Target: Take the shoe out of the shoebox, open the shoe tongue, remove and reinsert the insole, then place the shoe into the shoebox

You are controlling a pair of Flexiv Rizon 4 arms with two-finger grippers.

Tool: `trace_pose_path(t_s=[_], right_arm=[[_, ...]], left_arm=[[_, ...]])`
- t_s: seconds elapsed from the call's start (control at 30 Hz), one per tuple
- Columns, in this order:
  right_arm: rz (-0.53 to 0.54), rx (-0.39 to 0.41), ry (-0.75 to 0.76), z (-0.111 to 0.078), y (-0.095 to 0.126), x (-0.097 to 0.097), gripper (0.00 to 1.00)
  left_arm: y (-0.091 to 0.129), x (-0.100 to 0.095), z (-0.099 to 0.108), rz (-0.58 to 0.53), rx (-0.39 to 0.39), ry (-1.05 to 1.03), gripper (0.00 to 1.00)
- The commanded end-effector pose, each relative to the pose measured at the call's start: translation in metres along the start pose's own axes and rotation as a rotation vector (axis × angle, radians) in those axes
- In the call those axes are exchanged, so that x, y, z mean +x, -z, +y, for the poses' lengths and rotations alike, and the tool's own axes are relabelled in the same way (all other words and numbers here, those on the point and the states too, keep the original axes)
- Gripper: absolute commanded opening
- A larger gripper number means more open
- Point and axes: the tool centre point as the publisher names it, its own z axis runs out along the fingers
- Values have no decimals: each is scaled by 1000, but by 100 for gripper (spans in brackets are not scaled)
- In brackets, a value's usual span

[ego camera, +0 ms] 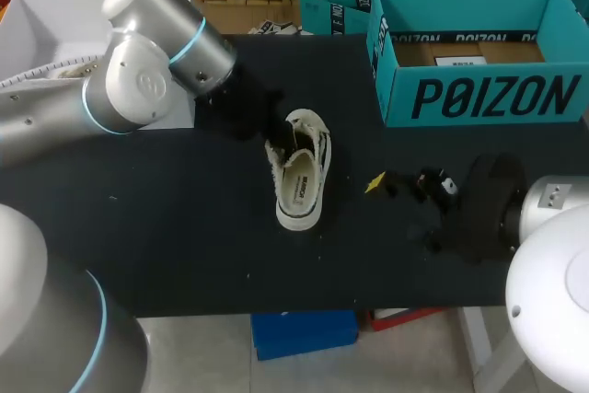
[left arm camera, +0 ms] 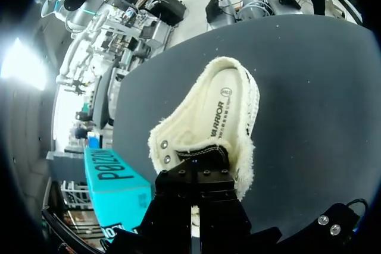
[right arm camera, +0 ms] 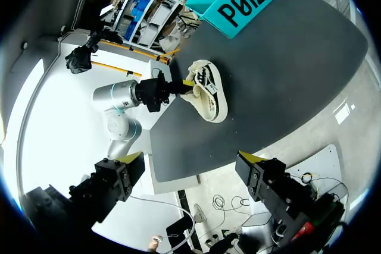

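Left pincer (ego camera: 273, 132) meets the one cream shoe (ego camera: 301, 170) at its 11 o'clock; whether it pinches, I cannot tell. Right pincer (ego camera: 386, 196), spread and empty, hangs near the shoe's 4 o'clock. One teal shoebox (ego camera: 479, 98), with large dark lettering on its side, stands at 2 o'clock. The insole (left arm camera: 217, 111) bears dark print.
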Motion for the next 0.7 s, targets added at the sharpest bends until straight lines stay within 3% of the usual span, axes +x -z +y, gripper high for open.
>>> trace_pose_path(t_s=[0.03, 0.23, 0.33, 0.47, 0.7], right_arm=[[29, 1, -13, -4, 0, -7, 100], [29, 1, -13, -4, 0, -7, 100], [29, 1, -13, -4, 0, -7, 100], [29, 1, -13, -4, 0, -7, 100], [29, 1, -13, -4, 0, -7, 100]], left_arm=[[14, -1, -3, -4, -24, -9, 0], [51, -13, -6, 19, -77, -45, 0], [66, -11, -10, 66, -88, -55, 20], [78, -1, -10, 118, -112, -62, 38], [76, 14, -10, 210, -136, -76, 38]])
